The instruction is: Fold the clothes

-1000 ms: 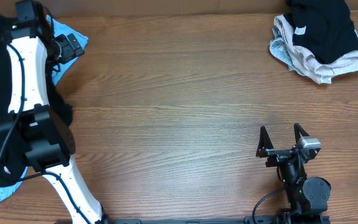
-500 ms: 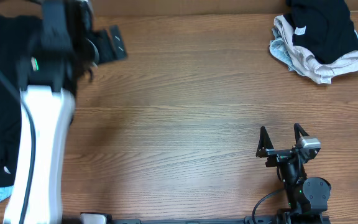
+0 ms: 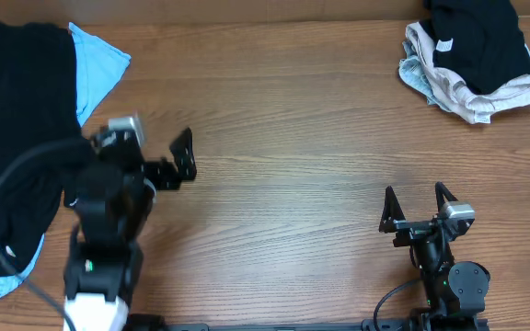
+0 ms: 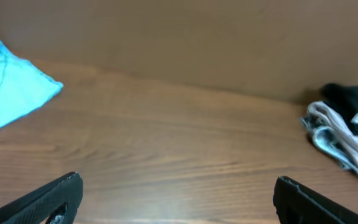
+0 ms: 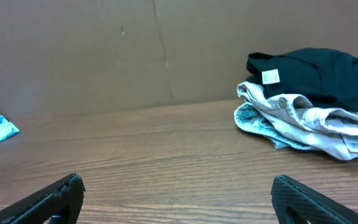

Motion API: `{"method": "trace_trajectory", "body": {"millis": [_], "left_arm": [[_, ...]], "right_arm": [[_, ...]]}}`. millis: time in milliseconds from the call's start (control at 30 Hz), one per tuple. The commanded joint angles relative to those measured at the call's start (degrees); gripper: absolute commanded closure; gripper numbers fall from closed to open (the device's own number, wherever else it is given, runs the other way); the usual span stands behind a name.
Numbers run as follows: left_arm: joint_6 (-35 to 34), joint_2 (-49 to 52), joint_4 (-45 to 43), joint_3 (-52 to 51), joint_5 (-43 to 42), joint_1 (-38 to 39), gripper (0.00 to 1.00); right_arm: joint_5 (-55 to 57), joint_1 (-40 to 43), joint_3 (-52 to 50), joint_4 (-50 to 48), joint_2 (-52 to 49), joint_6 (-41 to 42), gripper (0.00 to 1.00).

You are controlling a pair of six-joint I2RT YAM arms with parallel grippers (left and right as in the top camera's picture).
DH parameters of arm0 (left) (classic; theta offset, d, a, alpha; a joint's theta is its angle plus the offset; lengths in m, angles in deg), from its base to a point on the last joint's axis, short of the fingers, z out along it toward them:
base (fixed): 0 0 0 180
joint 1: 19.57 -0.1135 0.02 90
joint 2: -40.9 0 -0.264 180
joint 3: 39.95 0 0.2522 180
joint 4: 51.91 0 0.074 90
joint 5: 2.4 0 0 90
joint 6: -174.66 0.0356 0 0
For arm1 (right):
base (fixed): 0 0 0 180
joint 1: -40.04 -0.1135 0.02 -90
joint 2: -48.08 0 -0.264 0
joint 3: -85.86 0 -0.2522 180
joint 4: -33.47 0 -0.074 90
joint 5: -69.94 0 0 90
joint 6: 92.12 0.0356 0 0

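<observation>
- At the far left, a long black shirt is lying flat along the edge of the surface. It is covering a light-blue shirt whose corner is showing beyond it. Both look finished to me, so they are best left undisturbed.
- Just to their right, the left end effector is hovering with its fingers spread wide, holding nothing.
- The middle of the surface is lying bare, and I judge it the right place for spreading the next garment.
- The right end effector is sitting near the front edge, also wide and carrying nothing.
- In the far right corner, the pile is lying crumpled, with a black garment on top of beige ones.
- Fetching that black garment seems the next step, once the left arm is drawn back. Doing it well means pinching only the top layer at a shoulder or hem and lifting it clear before dragging, so the beige ones are not coming along.
</observation>
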Motion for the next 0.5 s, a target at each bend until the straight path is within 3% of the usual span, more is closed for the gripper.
{"method": "trace_trajectory", "body": {"millis": [0, 200, 467], "left_arm": [[3.9, -10.7, -4.1, -8.2, -1.7, -0.2, 0.0], [6.2, -26.2, -5.3, -19.1, -0.7, -1.0, 0.0], [6.1, -38.2, -5.3, -27.0, -0.7, -4.0, 0.0]], "right_arm": [[-0.3, -0.3, -0.6, -0.3, 0.7, -0.4, 0.0], [-0.3, -0.3, -0.6, -0.3, 0.7, -0.4, 0.0], [-0.2, -0.3, -0.6, -0.3, 0.7, -0.4, 0.0]]}}
